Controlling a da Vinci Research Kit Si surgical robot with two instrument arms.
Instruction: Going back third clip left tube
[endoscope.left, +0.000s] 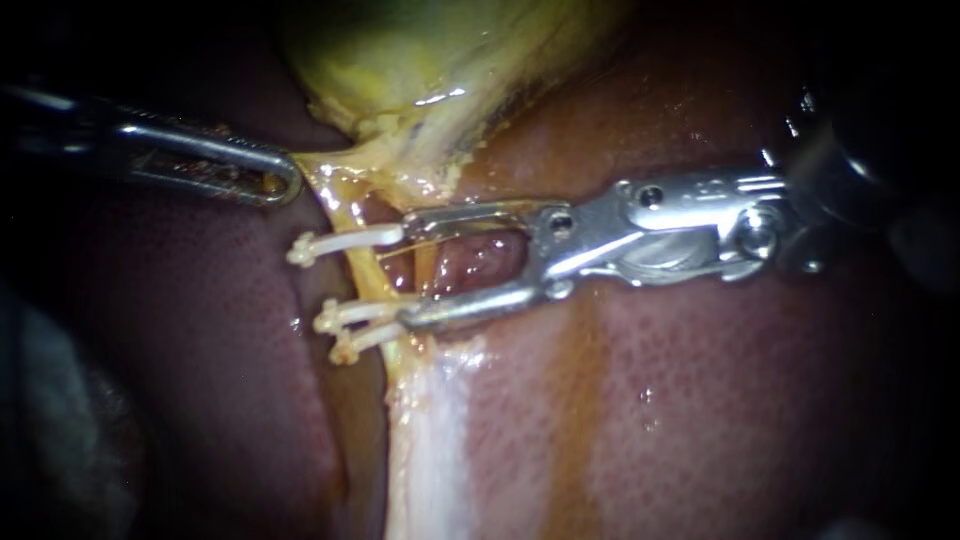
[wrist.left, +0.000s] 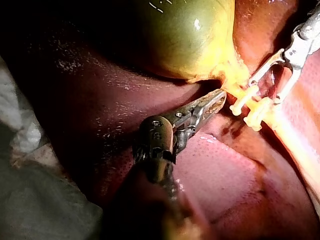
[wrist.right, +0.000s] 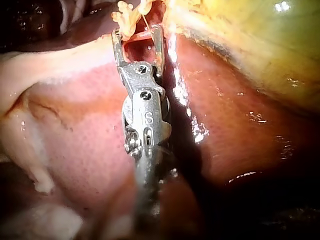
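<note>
A yellow tube (endoscope.left: 366, 276) runs down from the neck of the green-yellow gallbladder (endoscope.left: 430, 50). Three white clips cross it: one higher (endoscope.left: 345, 242) and two close together lower down (endoscope.left: 355, 312). My right instrument (endoscope.left: 408, 268) comes in from the right with its jaws wide open and empty. Their tips lie just right of the tube, level with the upper and lower clips, and pink tissue shows in the gap. My left instrument (endoscope.left: 285, 180) is shut on yellow tissue at the gallbladder's neck (wrist.left: 225, 92). The right wrist view shows the open jaws (wrist.right: 137, 31) just short of the clips (wrist.right: 127, 15).
Dark red liver (endoscope.left: 700, 400) lies all around and under both shafts. A pale whitish band (endoscope.left: 430, 430) continues downward from the clipped tube. White cloth (wrist.left: 20, 130) lies beside the liver in the left wrist view.
</note>
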